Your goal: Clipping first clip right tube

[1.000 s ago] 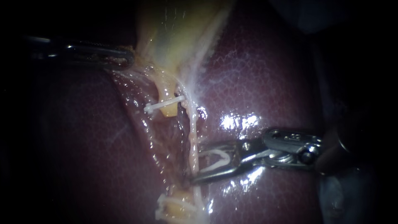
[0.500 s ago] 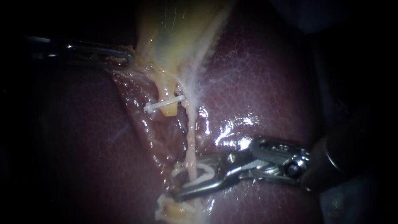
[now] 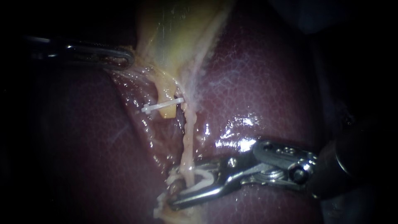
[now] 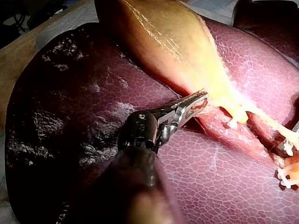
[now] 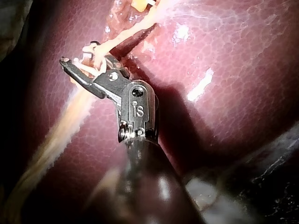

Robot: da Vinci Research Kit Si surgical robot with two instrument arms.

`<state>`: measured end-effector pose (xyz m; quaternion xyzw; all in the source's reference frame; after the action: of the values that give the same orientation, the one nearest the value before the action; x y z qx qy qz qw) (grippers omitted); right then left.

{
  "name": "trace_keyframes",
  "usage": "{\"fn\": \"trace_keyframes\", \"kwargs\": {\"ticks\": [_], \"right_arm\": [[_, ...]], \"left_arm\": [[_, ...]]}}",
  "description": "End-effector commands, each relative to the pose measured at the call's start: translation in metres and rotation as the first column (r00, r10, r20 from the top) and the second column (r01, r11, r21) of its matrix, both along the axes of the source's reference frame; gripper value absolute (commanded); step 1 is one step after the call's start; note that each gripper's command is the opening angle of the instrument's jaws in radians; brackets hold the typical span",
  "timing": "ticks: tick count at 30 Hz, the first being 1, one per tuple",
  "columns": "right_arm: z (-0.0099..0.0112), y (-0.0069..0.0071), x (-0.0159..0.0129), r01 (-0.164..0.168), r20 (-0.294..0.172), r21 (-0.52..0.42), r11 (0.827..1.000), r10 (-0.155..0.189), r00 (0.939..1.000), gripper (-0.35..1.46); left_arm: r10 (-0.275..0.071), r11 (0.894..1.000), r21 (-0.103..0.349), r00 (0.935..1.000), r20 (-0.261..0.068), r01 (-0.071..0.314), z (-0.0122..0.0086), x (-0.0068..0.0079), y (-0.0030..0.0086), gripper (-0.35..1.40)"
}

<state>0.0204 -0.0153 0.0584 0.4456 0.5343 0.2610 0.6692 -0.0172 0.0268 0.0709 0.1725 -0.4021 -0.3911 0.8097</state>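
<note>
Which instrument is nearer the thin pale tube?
Right. The right instrument, jaws holding a white clip, straddles the tube; the left instrument grips the gallbladder edge, well apart.

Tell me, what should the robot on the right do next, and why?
The right instrument carries an open white clip that straddles the right tube, while the left instrument holds the gallbladder. So probably squeeze that clip shut now.

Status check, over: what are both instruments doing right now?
Left instrument jaws shut on gallbladder. Right instrument holds open clip astride right tube, not yet closed. Nothing in the way.
</note>
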Motion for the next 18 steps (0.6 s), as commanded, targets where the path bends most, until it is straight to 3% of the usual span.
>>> {"fn": "trace_keyframes", "kwargs": {"ticks": [1,6,11,18], "right_arm": [[0.0002,0.0000,0.0000,0.000,0.004,0.011,1.000,0.000,1.0000,0.24],[0.0005,0.0000,-0.0002,0.005,0.005,0.021,1.000,-0.005,1.0000,0.07],[0.0005,-0.0001,-0.0003,0.022,-0.005,0.027,0.999,-0.022,0.9997,-0.35],[0.0006,0.0000,-0.0004,0.033,-0.015,0.029,0.999,-0.032,0.9994,-0.35]], "left_arm": [[0.000,1.000,0.000,1.0000,0.000,0.000,0.0000,0.0000,0.0000,-0.35],[0.000,1.000,0.000,1.0000,0.000,0.000,0.0000,0.0000,0.0000,-0.35],[-0.001,1.000,0.000,1.0000,0.000,0.001,0.0000,0.0000,0.0000,-0.35],[-0.001,1.000,0.000,1.0000,0.000,0.001,0.0000,0.0000,0.0000,-0.35]]}}
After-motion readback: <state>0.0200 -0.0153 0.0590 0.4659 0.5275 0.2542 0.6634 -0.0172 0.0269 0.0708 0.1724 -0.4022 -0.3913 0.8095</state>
